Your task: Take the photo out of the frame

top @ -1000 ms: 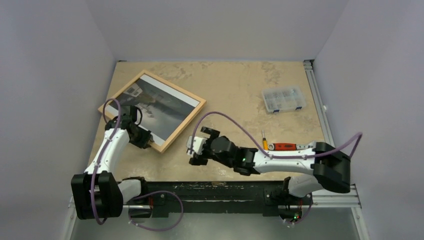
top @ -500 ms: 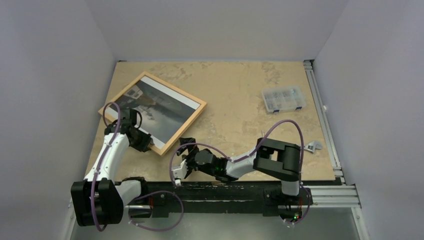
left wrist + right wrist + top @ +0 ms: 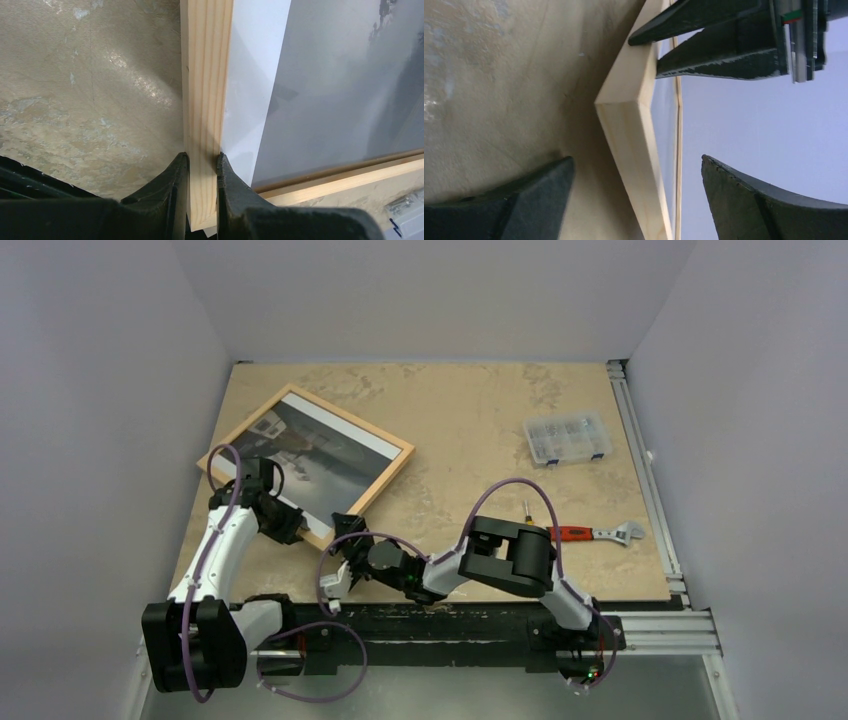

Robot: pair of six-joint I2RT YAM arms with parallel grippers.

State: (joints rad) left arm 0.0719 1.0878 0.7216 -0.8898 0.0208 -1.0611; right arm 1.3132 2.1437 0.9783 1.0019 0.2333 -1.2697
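The rectangular picture frame (image 3: 205, 75) with thin rails is pale bare wood, matt, with a straight grain that shows plainly. The grey black-and-white photo (image 3: 340, 85) with its white band looks smooth and carries faint reflections. The tan mottled desk (image 3: 90, 85) is blotchy and uneven, glossy in patches under the light. The left gripper (image 3: 201, 160) is dull black plastic.

Wears white plastic shells (image 3: 213, 545) between bulky black joint housings (image 3: 512, 558); trails looped purple cables (image 3: 519, 481); ends in tapered matte-black tool fingers (image 3: 175, 195).
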